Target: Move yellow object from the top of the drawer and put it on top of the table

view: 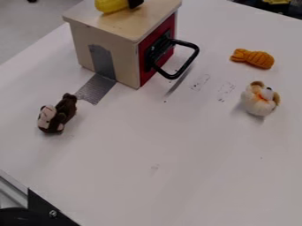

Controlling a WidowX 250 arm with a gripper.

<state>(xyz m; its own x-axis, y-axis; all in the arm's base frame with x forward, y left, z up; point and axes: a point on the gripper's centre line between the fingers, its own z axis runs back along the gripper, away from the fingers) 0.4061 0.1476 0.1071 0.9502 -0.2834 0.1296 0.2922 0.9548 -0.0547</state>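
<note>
On top of drawer, yellow object (110, 5)

- Brown plush toy (66, 108), pale face, lay at left, slantwise, head toward the lower left.
- Grey tape strip (97, 88), upper part upright, lower part flat; lower end near the brown plush toy.
- Orange plush toy (254, 58), ridged body, lay at upper right.
- White plush toy (258, 100), tan ears, sat below the orange one, apart from it.
- Black corner plate (44, 207) with screw head (53, 213), lower left, beside a metal rail (13, 189).
- Grey floor (26, 26), upper left.
</note>
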